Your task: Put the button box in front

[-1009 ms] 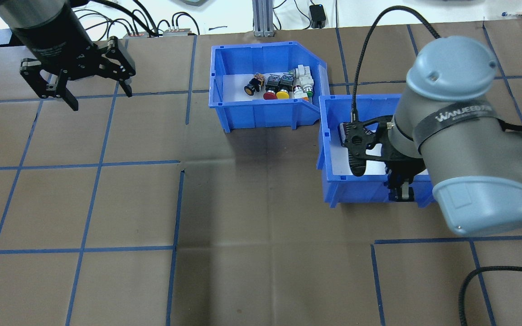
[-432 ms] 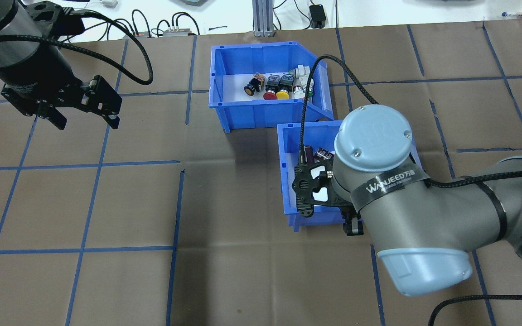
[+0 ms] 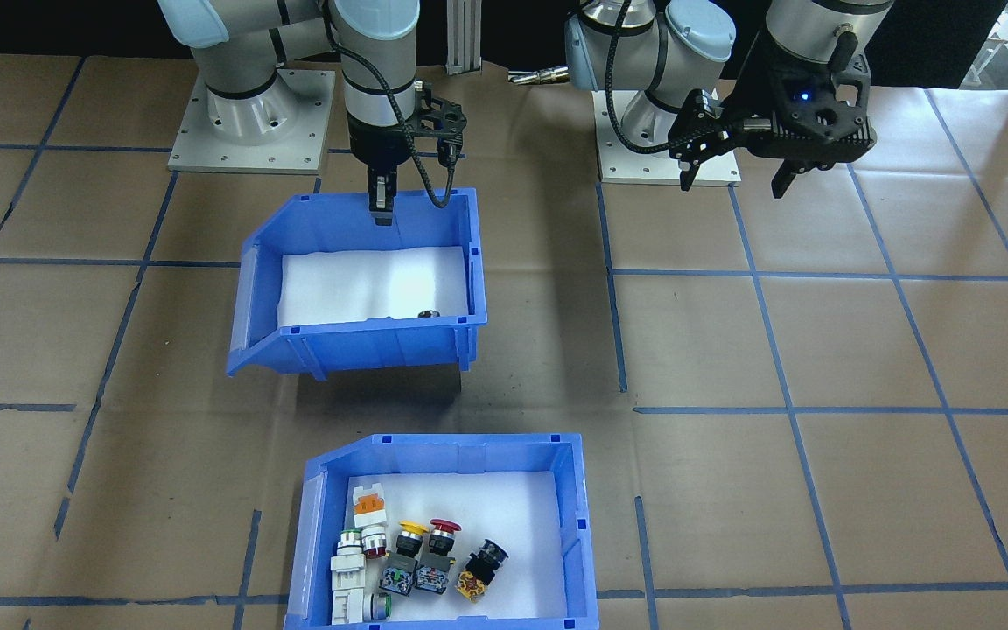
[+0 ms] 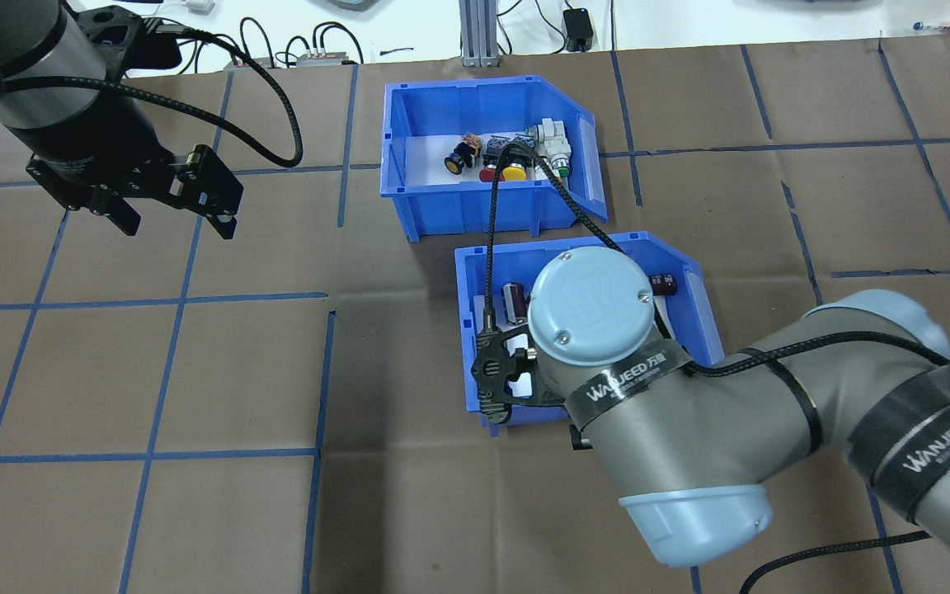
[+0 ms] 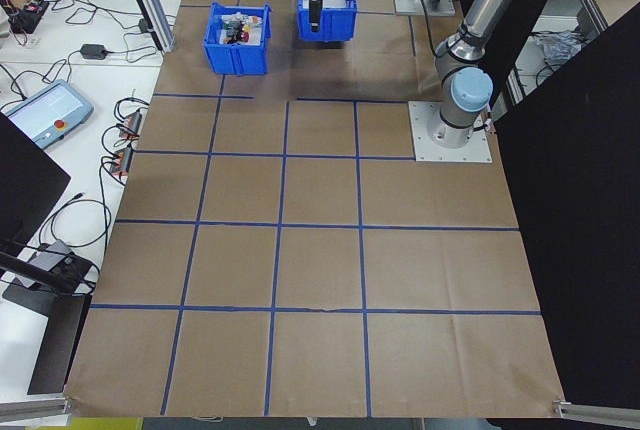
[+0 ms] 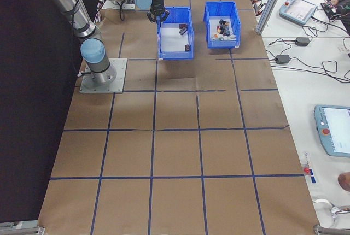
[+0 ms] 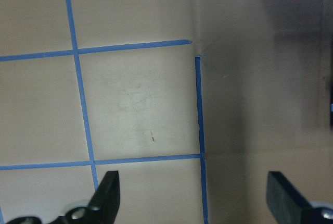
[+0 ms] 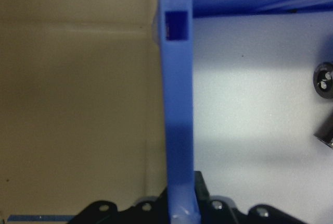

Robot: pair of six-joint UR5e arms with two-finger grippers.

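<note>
Right pincer [image 3: 380, 213] clamped on near wall of capacitor bin [image 4: 706, 318], beside button box [image 4: 475, 202] at counter's [image 4: 195, 371] far side. Left pincer [image 4: 174, 221] apart, hovering. Arm band reads "WANJEED".

Button box [image 3: 311, 534], lower centre of the front-facing view — smooth, slightly glossy blue plastic with a matt white foam liner. Second bin [image 3: 259, 289] above it: same plastic and foam. Table [image 3: 819, 350] — matt brown paper, creased, crossed by blue tape lines. Arm links: satin grey metal.
</note>
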